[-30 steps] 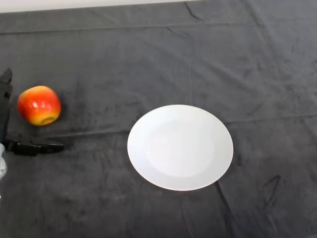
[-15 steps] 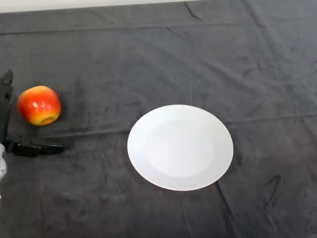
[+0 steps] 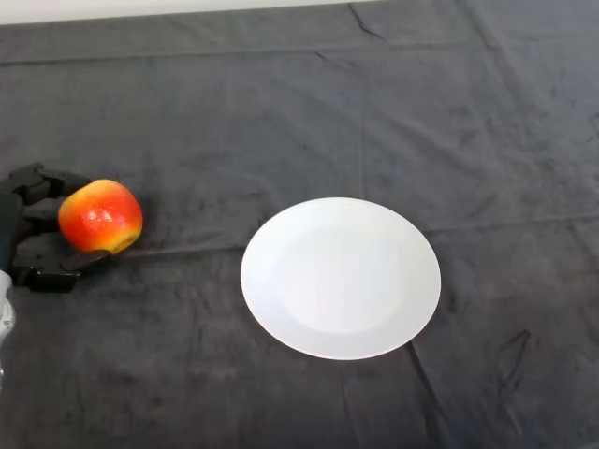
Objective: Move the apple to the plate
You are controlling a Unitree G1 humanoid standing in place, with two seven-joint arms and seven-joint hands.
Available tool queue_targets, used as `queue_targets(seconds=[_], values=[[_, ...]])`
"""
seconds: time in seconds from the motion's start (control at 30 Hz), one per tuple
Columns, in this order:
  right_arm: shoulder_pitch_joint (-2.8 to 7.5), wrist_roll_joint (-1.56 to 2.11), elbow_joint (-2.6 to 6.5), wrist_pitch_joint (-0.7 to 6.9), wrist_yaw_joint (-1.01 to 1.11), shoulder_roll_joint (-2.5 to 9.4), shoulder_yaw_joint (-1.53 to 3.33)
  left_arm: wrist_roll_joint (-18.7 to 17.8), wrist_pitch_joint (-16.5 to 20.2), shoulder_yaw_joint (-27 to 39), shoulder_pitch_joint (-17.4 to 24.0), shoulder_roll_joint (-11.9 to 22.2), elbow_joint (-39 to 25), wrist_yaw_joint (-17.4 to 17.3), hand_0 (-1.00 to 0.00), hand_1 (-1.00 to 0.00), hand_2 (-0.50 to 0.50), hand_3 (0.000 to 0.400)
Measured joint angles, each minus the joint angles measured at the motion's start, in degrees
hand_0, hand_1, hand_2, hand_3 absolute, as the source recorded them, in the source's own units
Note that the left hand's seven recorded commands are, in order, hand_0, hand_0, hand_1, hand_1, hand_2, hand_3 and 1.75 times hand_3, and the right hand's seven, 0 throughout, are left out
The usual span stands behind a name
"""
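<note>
A red and yellow apple (image 3: pixel 100 216) is at the left edge of the table, held in my black left hand (image 3: pixel 32 227). The fingers curl round its far side and the thumb closes under its near side. A round white plate (image 3: pixel 341 277) lies empty on the dark cloth at the middle of the table, well to the right of the apple.
The dark grey cloth (image 3: pixel 309 122) covers the whole table and shows a few creases. A pale strip runs along the table's far edge (image 3: pixel 140 9).
My hand has closed round the apple: fingers and thumb were spread either side of it, now they curl on it. The apple has shifted a little right and nearer.
</note>
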Motion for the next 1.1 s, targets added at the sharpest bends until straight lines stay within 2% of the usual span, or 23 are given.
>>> queue_targets(seconds=[0.13, 0.27, 0.57, 0.63, 0.77, 1.0, 1.1], values=[[0.0, 0.0, 0.0, 0.0, 0.0, -0.02, 0.01, 0.4, 3.4, -1.2, 0.0, -0.2, -3.0, 0.0, -1.0, -0.85, -0.08, 0.4], [0.0, 0.0, -0.01, 0.02, 0.0, -0.03, -0.01, 0.9, 7.5, -1.5, 0.2, -1.8, -8.8, 0.0, -1.0, -0.86, -0.07, 0.4], [-0.01, 0.0, -0.33, 0.02, 0.01, -0.04, -0.01, 2.0, 13.5, -4.9, 1.1, -6.5, -28.9, 0.4, -1.0, -0.86, -0.07, 0.4], [-0.01, 0.0, -0.55, 0.02, 0.01, -0.03, 0.0, 2.1, 14.6, -6.7, 2.6, -7.4, -34.4, 0.5, -1.0, -0.86, -0.07, 0.4], [0.0, 0.0, -0.83, 0.1, 0.02, -0.03, -0.01, 3.1, 16.5, -11.3, 5.3, -8.9, -40.5, 0.8, -1.0, -0.85, -0.07, 0.4], [0.05, -0.01, -1.25, 0.19, 0.02, -0.04, 0.01, 5.7, 18.2, -18.9, 9.3, -9.7, -44.7, 1.0, -1.0, -0.85, -0.07, 0.4], [0.1, -0.02, -1.35, 0.28, 0.02, -0.09, -0.04, 6.9, 18.7, -22.3, 9.4, -9.7, -45.5, 0.9, -1.0, -0.85, -0.07, 0.4]])
